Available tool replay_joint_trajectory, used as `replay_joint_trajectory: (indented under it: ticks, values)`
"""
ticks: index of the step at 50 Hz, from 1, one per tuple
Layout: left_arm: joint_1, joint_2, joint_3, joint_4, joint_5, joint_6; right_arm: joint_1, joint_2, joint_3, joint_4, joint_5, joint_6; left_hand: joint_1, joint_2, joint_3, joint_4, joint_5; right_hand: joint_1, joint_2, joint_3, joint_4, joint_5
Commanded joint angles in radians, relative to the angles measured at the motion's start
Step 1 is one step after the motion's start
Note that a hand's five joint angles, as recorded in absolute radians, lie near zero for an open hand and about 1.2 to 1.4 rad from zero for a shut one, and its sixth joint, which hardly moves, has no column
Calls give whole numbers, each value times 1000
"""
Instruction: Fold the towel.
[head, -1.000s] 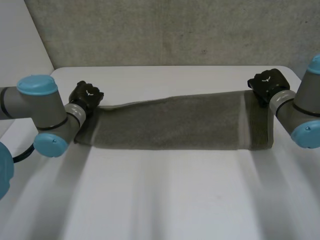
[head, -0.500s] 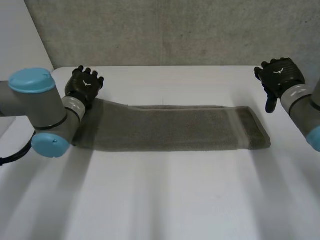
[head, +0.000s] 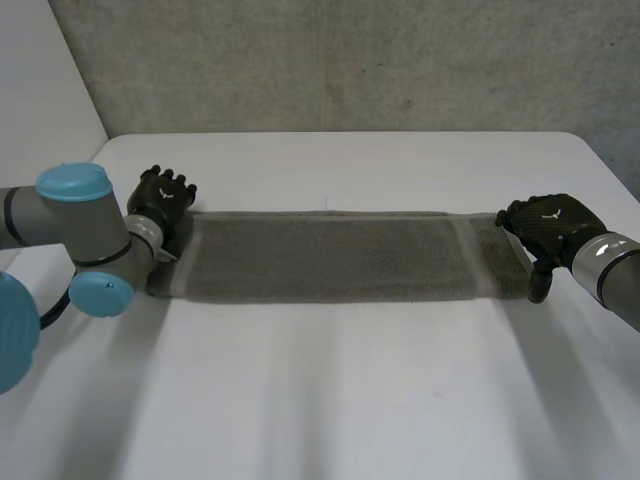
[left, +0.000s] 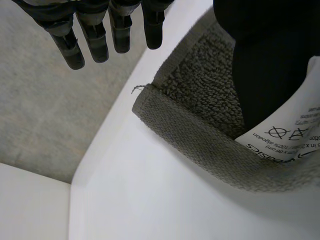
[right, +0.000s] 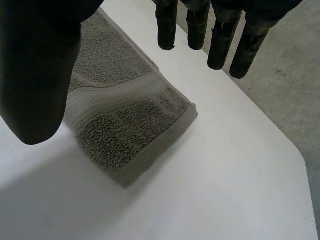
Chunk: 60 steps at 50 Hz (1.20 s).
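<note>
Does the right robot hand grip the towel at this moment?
No: in the right wrist view the fingers of the right robot hand are straight and hang above the end of the towel, closing on nothing.

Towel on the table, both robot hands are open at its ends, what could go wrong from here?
1. The care label sticks out beside the thumb of the left robot hand; a pinch there might catch the label, not the towel.
2. The fingers of the right robot hand hang past the towel's far edge; closing could grab only a corner and fold it crooked.
</note>
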Motion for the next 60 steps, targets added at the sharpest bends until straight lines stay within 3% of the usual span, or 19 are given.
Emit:
replay_joint_trajectory:
  ticks: [1, 13, 18, 25, 36, 37, 38, 39, 41, 43, 51, 60]
  values:
    - [0, 9, 54, -50, -9, -71, 0, 2, -6, -11, 2, 1, -8, -5, -5, -5, -25, -50, -69, -69, -82, -60]
    - [1, 55, -6, -53, 42, -55, 2, 20, -18, -35, -6, 1, -8, -5, -5, -5, -25, 72, 53, 53, 40, 62]
    - [-5, 51, -14, -53, 45, -45, 0, 132, -50, -107, -6, 20, -8, -5, -5, -5, -25, 353, 334, 334, 321, 344]
    - [-8, 49, -14, -50, 42, -48, -1, 232, -101, -105, -6, 23, -8, -5, -5, -5, -25, 327, 308, 309, 295, 318]
    - [-20, 51, -18, -59, 48, -59, -3, 264, -115, -110, -6, 24, -8, -5, -5, -5, -25, 204, 185, 185, 172, 194]
    - [-20, 51, -18, -59, 48, -59, -3, 264, -115, -113, -6, 24, -8, -5, -5, -5, -25, 245, 226, 226, 212, 235]
    - [-22, 49, -20, -59, 50, -60, -3, 267, -116, -116, -6, 24, -8, -5, -5, -5, -25, 460, 441, 441, 428, 450]
    - [-22, 49, -20, -59, 50, -60, -3, 267, -116, -116, -6, 24, -8, -5, -5, -5, -25, 462, 443, 443, 430, 453]
    - [-20, 49, -18, -61, 48, -62, -1, 269, -121, -136, 7, 27, -8, -5, -5, -5, -25, 1073, 1054, 1054, 1040, 1063]
    - [-20, 49, -18, -61, 48, -65, -3, 269, -121, -149, 11, 35, -8, -5, -5, -5, -25, 1171, 1152, 1152, 1139, 1161]
    - [-16, 57, -18, -65, 50, -150, -54, 233, -121, -163, 62, 63, -8, -5, -5, -5, -25, 1172, 1153, 1153, 1139, 1162]
    - [-2, 58, -17, -64, 48, -151, -168, 181, -113, -145, 63, 18, -8, -5, -5, -5, -25, 1172, 1153, 1153, 1139, 1162]
